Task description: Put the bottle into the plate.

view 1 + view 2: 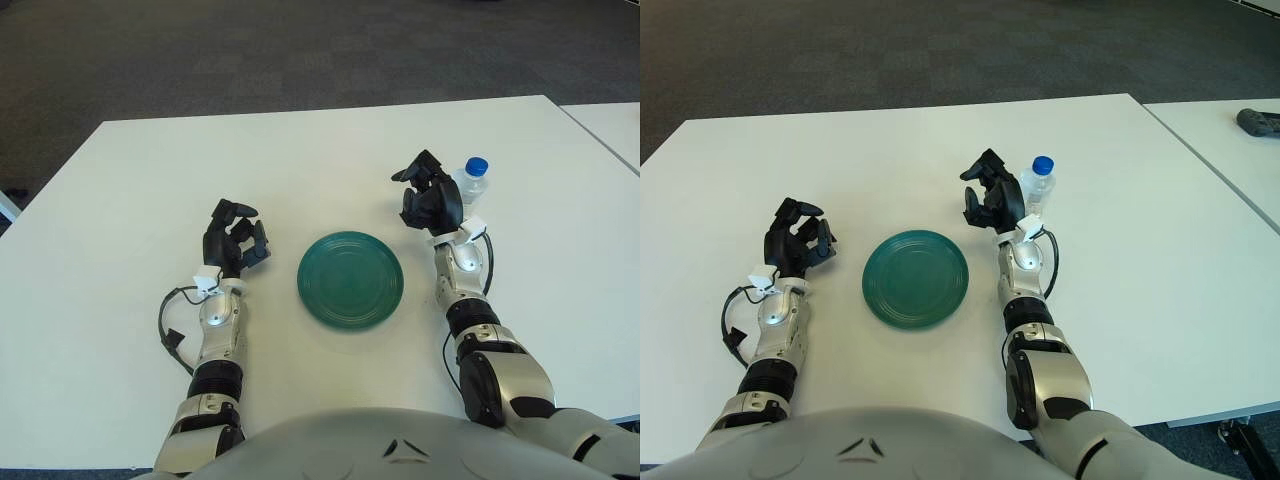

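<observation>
A small clear plastic bottle with a blue screw cap (468, 183) is seen standing upright on the white counter (120, 200), to the right of and slightly beyond a round dark-green plate (350, 280) that lies flat near the middle of the front edge. The bottle is outside the plate, with a strip of bare counter between them. The right hand (430, 198) is shown raised just beside the bottle on its left side, partly overlapping it in both views; its black fingers (985, 170) are loosely curled and pointed left, away from the bottle, and whether they touch it cannot be told, though nothing is seen to be clasped. The left hand (232, 240) is pictured to the left of the plate, apart from it, with its fingers (800, 209) bent inward in a relaxed curl and nothing held in them. A second white counter (1240, 150) is seen at the far right, separated by a narrow gap, with a dark object (1260, 121) lying on it. Dark grey carpet (300, 50) is visible beyond.
</observation>
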Controlling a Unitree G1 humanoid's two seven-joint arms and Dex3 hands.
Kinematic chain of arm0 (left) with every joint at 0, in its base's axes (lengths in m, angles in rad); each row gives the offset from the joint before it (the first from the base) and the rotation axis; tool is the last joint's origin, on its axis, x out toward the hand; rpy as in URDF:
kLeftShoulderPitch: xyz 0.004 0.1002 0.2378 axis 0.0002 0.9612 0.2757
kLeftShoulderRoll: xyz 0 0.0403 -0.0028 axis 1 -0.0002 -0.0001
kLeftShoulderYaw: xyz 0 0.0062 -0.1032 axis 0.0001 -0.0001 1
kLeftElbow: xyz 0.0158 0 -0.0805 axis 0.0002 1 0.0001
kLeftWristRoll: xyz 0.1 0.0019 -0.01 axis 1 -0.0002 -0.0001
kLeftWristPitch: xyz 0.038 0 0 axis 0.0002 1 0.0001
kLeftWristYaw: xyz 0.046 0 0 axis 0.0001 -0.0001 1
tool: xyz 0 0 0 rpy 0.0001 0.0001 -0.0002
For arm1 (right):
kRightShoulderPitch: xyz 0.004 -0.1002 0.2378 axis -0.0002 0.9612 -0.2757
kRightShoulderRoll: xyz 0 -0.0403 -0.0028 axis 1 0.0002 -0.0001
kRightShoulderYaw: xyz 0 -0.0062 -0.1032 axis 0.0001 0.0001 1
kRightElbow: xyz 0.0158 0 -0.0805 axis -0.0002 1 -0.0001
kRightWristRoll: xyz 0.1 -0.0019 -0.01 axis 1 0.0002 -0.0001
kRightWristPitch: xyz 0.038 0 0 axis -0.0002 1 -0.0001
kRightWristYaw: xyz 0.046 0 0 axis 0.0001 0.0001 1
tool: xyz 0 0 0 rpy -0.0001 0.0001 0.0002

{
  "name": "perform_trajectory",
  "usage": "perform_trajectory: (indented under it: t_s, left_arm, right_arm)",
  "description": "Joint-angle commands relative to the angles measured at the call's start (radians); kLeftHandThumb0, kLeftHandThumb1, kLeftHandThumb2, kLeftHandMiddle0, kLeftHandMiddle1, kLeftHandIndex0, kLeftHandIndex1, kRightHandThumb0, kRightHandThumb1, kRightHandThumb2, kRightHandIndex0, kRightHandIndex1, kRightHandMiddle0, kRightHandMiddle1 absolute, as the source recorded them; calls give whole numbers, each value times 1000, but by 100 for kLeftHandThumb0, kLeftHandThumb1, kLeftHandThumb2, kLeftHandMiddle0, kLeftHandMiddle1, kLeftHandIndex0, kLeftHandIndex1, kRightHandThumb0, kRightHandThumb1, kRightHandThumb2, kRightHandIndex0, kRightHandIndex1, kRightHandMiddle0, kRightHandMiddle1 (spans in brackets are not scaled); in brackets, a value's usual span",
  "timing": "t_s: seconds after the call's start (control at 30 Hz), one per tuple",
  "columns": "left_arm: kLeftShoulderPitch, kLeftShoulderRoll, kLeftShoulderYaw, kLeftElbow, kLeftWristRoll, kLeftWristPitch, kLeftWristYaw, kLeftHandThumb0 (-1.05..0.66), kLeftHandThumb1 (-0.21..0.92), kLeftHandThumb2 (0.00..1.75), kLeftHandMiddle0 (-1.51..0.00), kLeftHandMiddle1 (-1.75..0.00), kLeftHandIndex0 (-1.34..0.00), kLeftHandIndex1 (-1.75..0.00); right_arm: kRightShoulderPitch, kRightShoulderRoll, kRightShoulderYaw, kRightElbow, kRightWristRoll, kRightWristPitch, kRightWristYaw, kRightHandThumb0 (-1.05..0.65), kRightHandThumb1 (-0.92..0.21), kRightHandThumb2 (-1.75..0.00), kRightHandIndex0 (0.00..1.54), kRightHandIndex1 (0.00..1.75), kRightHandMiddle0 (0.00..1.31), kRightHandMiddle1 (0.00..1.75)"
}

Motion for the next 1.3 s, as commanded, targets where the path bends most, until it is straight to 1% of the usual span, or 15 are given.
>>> perform_trajectory:
  t_s: [0.0,0.23,0.43,0.8,1.0,1.07,1.2,1.27]
  left_arm:
    - [36,-33,1,61,2,-16,22,-46,38,120,-89,-175,-59,-169]
    - [25,-40,-1,81,6,-32,34,-46,39,119,-87,-175,-58,-170]
    - [9,-44,1,115,-7,-51,19,-45,40,116,-88,-175,-58,-169]
    - [-22,-41,3,174,-2,-78,20,-45,40,116,-88,-175,-58,-169]
    - [-42,-37,2,214,6,-101,24,-46,39,119,-90,-175,-57,-171]
    - [-48,-37,2,226,14,-105,34,-46,39,119,-90,-175,-57,-171]
    - [-61,-36,4,248,20,-116,43,-46,39,120,-90,-175,-56,-172]
    - [-66,-39,7,255,15,-119,42,-46,39,120,-90,-175,-56,-172]
  right_arm:
    - [-17,-12,9,-58,26,29,11,-42,-54,-104,73,175,44,175]
    - [-23,-48,11,-138,51,84,31,-41,-55,-102,73,174,43,175]
    - [-30,-73,5,-179,59,104,28,-41,-56,-100,74,173,42,175]
    - [-34,-102,0,-245,57,134,-11,-40,-61,-94,73,167,39,175]
    - [-42,-137,-16,-317,70,185,-25,-40,-62,-93,72,165,38,175]
    - [-68,-179,-46,-338,96,223,-27,-40,-61,-94,72,165,39,175]
    - [-95,-223,-85,-345,119,264,-35,-40,-59,-96,73,167,40,175]
    - [-109,-240,-108,-315,118,269,-59,-41,-57,-99,73,168,41,175]
